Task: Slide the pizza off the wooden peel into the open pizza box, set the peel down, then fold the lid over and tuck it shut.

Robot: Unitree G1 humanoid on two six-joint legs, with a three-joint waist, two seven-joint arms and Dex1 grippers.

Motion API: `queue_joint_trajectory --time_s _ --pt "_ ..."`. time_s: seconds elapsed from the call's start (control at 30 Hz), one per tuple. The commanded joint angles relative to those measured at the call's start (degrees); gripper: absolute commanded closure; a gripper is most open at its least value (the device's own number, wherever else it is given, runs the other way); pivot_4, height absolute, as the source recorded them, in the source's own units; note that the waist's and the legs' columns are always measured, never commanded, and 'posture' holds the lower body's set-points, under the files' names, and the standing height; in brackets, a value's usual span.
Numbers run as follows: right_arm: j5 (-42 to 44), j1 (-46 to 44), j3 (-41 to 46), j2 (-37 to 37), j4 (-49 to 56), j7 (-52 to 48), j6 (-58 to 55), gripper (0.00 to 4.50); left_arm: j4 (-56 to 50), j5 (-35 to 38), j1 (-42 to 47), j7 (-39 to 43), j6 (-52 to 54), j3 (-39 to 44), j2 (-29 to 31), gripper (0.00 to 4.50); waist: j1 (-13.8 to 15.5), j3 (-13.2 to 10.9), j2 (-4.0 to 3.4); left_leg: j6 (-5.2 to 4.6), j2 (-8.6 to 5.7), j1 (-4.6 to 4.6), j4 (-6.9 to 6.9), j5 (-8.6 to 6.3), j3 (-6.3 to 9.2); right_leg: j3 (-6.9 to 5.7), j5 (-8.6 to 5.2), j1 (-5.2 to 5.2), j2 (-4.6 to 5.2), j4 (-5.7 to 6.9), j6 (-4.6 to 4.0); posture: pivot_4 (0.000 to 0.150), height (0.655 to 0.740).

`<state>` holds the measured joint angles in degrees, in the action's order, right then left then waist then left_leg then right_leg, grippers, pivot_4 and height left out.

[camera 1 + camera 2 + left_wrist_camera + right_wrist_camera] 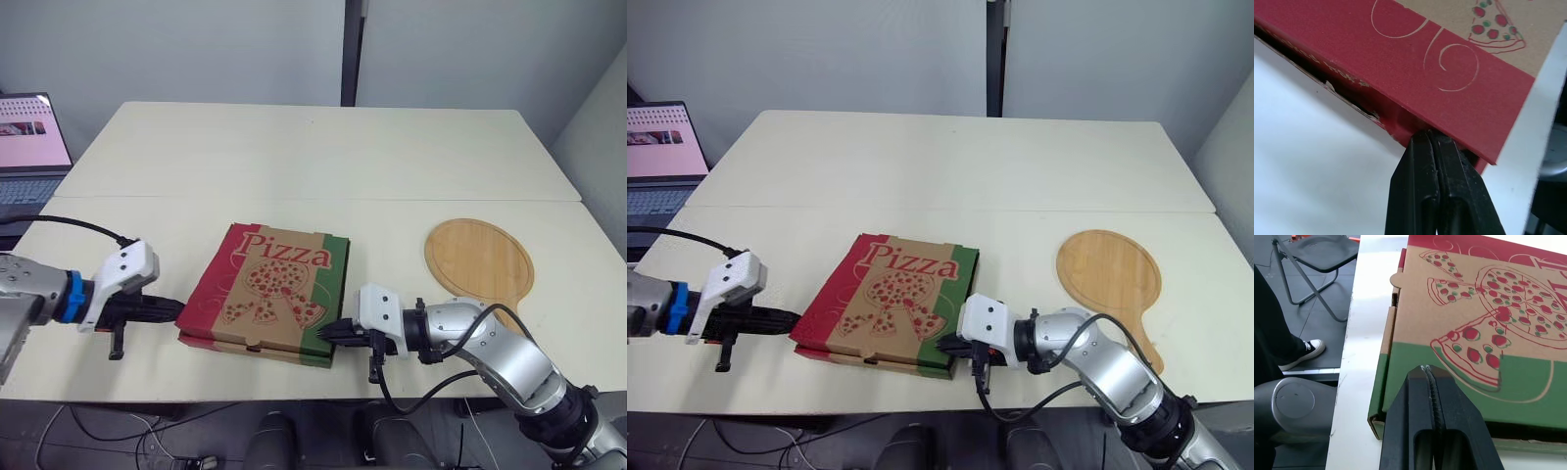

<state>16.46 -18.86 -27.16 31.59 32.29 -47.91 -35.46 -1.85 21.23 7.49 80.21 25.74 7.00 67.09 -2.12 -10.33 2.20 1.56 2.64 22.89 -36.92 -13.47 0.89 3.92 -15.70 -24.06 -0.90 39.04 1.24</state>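
Observation:
The pizza box (269,292) lies with its lid down near the table's front edge, printed "Pizza" with red and green side bands. The empty wooden peel (480,259) rests flat on the table to the box's right. My left gripper (174,310) is shut, its tips touching the box's red left side, under the lid's edge (1449,132). My right gripper (331,334) is shut too, its tips pressed against the green front right corner (1430,382) of the box. The pizza is hidden from sight.
A laptop (29,147) sits at the far left on another surface. The table (313,157) stretches bare behind the box. In the right wrist view a folding chair (1317,259) and a person's shoe (1305,352) stand on the floor past the table's front edge.

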Motion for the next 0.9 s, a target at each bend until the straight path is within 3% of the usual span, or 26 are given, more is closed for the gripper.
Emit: queue_joint_trajectory --time_s 0.03,0.57,0.73,0.9 --pt "-0.1 -0.9 0.7 -0.4 0.8 -0.1 0.7 4.43 -4.4 3.0 1.2 -0.6 2.7 0.4 -1.2 4.5 0.3 0.0 0.0 0.0 0.0 0.01 0.0 0.0 0.0 0.01 0.0 0.0 0.0 0.0 0.0 0.15 0.74" --pt "-1.1 -1.2 0.7 -0.2 -0.6 -0.4 1.7 4.43 -9.2 6.7 -2.1 -4.6 9.3 2.6 -3.2 4.5 0.3 0.0 0.01 0.0 -0.01 0.02 -0.01 0.0 0.01 0.01 0.01 0.0 0.01 -0.02 0.01 0.15 0.74" --pt "-3.4 -1.4 -0.2 0.1 -1.4 -0.3 2.3 4.43 -2.6 3.5 -3.3 -6.5 6.1 6.7 -1.5 4.5 0.3 0.0 0.01 0.0 0.0 0.0 -0.01 0.0 0.02 -0.01 0.0 0.01 0.01 -0.02 0.01 0.15 0.74" --pt "-6.8 -2.0 -1.5 0.7 -2.4 0.0 2.1 4.43 -1.3 6.1 -1.3 -7.6 8.3 10.8 -1.6 4.5 0.2 0.0 0.01 0.0 0.02 -0.01 -0.01 0.0 0.03 -0.04 0.01 -0.01 -0.01 -0.01 -0.02 0.15 0.74"
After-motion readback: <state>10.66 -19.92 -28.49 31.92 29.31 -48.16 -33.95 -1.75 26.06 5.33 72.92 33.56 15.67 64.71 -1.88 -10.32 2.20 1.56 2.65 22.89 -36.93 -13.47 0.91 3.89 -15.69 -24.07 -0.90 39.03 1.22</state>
